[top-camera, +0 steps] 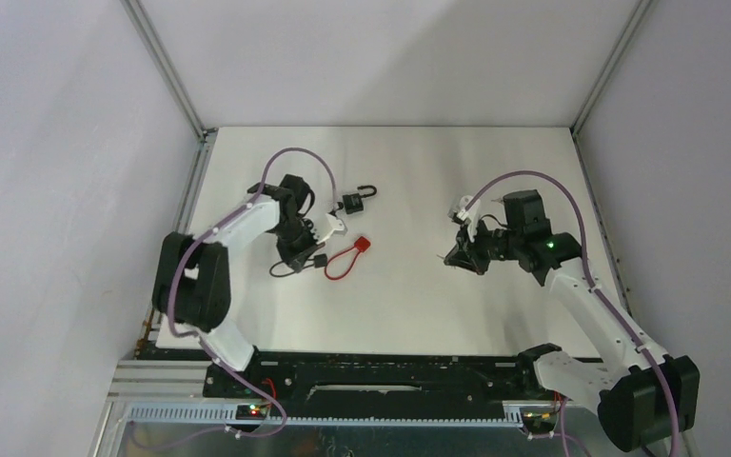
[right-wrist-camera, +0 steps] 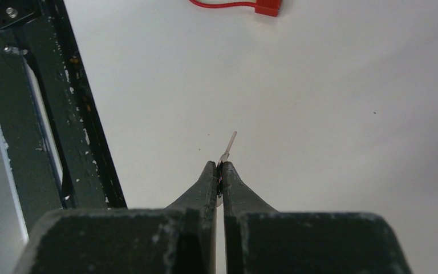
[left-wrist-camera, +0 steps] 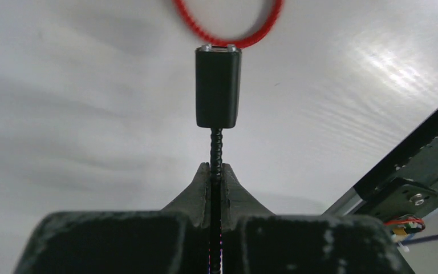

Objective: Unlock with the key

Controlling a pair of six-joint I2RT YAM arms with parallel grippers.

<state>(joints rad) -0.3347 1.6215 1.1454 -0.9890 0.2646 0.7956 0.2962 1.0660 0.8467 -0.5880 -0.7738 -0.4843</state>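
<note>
A small black padlock (top-camera: 355, 201) lies on the white table, its shackle arching up to the right. My left gripper (top-camera: 310, 255) (left-wrist-camera: 216, 171) sits just below it, shut on a thin black braided cable (left-wrist-camera: 216, 147). That cable runs into a black sleeve (left-wrist-camera: 218, 85), and beside it lies a red cord loop (left-wrist-camera: 228, 34) ending in a red tag (top-camera: 363, 244). My right gripper (top-camera: 454, 255) (right-wrist-camera: 219, 166) is at the table's right, well apart from the padlock. It is shut on the key (right-wrist-camera: 228, 142), whose thin silver blade pokes out past the fingertips.
The black base rail (right-wrist-camera: 63, 114) with its metal frame runs along the table's near edge, and also shows in the left wrist view (left-wrist-camera: 416, 165). Grey enclosure walls and aluminium posts (top-camera: 195, 171) bound the table on three sides. The red tag (right-wrist-camera: 267, 7) shows at the top of the right wrist view.
</note>
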